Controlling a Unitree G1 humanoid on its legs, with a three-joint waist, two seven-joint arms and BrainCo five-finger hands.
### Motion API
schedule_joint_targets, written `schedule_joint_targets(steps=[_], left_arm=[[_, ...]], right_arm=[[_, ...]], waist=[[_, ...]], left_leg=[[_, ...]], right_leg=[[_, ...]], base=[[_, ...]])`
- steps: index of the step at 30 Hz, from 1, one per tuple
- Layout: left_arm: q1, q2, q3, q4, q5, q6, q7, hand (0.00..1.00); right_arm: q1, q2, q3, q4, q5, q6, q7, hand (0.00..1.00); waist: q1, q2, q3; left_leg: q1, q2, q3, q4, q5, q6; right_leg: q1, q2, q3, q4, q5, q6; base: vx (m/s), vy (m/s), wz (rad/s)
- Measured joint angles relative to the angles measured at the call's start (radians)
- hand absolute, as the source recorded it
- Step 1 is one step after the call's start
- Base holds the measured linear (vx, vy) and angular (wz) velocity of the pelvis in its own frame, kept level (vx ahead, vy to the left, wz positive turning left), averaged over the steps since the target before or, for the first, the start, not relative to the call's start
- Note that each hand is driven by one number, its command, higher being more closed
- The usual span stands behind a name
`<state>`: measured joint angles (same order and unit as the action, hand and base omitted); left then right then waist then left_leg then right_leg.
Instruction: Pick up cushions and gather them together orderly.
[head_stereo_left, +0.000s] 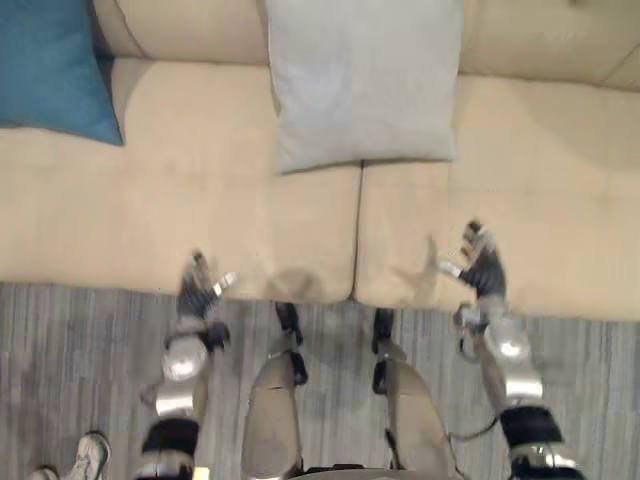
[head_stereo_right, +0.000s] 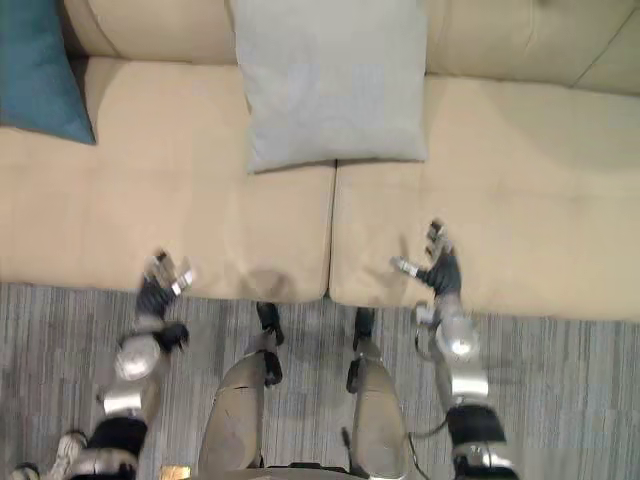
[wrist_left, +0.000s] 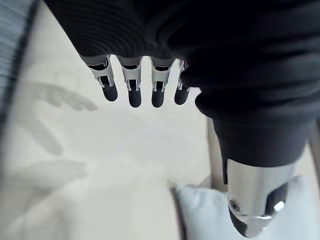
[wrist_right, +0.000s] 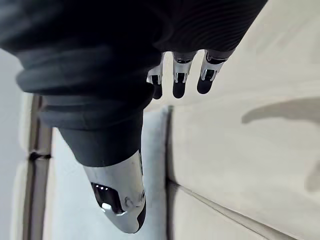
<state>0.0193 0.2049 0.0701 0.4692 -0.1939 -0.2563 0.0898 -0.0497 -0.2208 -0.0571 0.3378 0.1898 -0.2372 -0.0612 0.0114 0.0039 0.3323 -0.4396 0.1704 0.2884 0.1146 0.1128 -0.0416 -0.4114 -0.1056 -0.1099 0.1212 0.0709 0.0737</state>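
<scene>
Grey cushion on sofa, teal cushion apart

We see soft, even light from above on the beige sofa, bright but without harsh glare. The grey cushion throws a faint shadow on the seat below its lower edge. Small glints sit on the metal thumbs of the left hand and right hand. The floor lies dimmer.

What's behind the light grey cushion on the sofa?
The beige sofa backrest shows on both sides of the light grey cushion. The stretch directly behind the cushion is covered.
</scene>
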Motion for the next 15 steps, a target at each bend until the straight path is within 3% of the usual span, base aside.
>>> schedule_joint_targets(steps=[7, 10, 15], left_arm=[[0.181, -0.014, 0.012, 0.28, 0.12, 0.023, -0.099, 0.0], [0.217, -0.02, 0.011, 0.342, 0.164, 0.04, -0.115, 0.0], [0.197, -0.021, 0.009, 0.366, 0.169, 0.051, -0.131, 0.0]], right_arm=[[0.198, 0.012, -0.005, 0.325, -0.147, 0.012, 0.087, 0.0], [0.215, 0.019, -0.005, 0.405, -0.187, 0.028, 0.089, 0.0], [0.204, 0.019, -0.011, 0.476, -0.2, 0.047, 0.087, 0.0]], waist=[[-0.009, -0.026, -0.176], [-0.028, -0.032, -0.202], [-0.03, -0.038, -0.21]], left_leg=[[0.256, -0.036, 0.01, -0.151, -0.003, -0.013], [0.349, -0.054, 0.012, -0.211, 0.003, -0.023], [0.393, -0.069, 0.061, -0.21, 0.002, -0.021]], right_leg=[[0.203, -0.007, 0.004, -0.059, -0.043, 0.016], [0.253, -0.011, 0.021, -0.06, -0.054, 0.025], [0.26, -0.019, 0.087, -0.054, -0.043, 0.044]], base=[[0.07, -0.005, -0.03], [0.05, 0.033, -0.14], [0.03, 0.032, -0.32]])
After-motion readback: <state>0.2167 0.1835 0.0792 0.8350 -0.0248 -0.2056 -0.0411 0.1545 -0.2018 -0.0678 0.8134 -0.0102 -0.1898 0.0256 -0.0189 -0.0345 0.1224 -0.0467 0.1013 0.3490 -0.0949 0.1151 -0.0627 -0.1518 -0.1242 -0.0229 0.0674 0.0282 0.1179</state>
